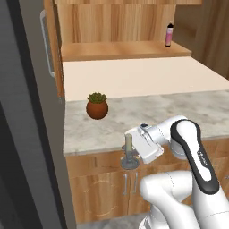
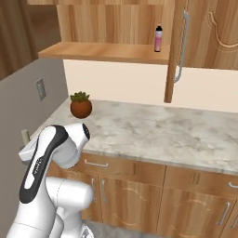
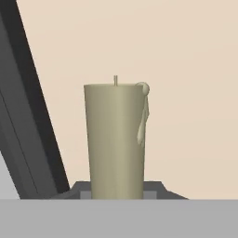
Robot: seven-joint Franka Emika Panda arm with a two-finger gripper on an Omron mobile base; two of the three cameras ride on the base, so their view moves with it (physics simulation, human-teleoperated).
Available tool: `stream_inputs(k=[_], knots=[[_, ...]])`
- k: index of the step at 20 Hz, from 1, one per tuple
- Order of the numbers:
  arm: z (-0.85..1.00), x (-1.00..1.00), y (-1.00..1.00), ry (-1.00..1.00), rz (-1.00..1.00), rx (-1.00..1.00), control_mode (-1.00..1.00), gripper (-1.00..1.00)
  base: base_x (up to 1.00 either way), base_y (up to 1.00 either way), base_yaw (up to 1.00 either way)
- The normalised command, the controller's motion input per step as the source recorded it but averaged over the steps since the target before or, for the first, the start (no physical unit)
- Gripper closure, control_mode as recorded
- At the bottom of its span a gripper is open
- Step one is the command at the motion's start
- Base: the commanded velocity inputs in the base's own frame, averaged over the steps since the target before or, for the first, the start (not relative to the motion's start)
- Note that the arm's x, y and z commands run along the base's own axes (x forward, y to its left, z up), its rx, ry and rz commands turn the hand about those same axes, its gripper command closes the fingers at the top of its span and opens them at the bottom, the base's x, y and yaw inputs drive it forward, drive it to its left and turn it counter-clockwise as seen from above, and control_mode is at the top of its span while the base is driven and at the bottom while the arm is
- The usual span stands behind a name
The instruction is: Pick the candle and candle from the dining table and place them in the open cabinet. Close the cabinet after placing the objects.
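With our gripper [image 1: 132, 154] clenched on the candle [image 1: 128, 143], we judge its wide base could clip the cabinet [image 1: 127, 49] shelf at twelve o'clock.

Both base views overlook one counter [image 1: 179, 112]; hand view hugs the candle [image 3: 116, 139].

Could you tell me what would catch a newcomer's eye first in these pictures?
First, the grey-beige candle on its dark dish base, gripped by the claw in front of the counter's edge, above the lower doors. Next, the potted plant on the marbled counter. Then the pink bottle on the shelf of the open cabinet.
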Motion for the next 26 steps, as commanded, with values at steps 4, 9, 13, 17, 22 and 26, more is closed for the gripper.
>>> stream_inputs(k=[4, 9, 13, 17, 22, 26], knots=[[0.00, 0.00, 0.00, 0.00, 0.00, 0.00, 1.00, 1.00, 0.60, 0.37, -0.15], [0.00, 0.00, 0.00, 0.00, 0.00, 0.00, 1.00, 1.00, 0.52, 0.30, -0.07], [0.00, 0.00, 0.00, 0.00, 0.00, 0.00, 1.00, 1.00, 0.14, 0.08, 0.00], [0.00, 0.00, 0.00, 0.00, 0.00, 0.00, 1.00, 1.00, 0.00, 0.00, 0.00], [0.00, 0.00, 0.00, 0.00, 0.00, 0.00, 1.00, 1.00, 0.00, 0.00, 0.00], [0.00, 0.00, 0.00, 0.00, 0.00, 0.00, 1.00, 1.00, 0.00, 0.00, 0.00]])
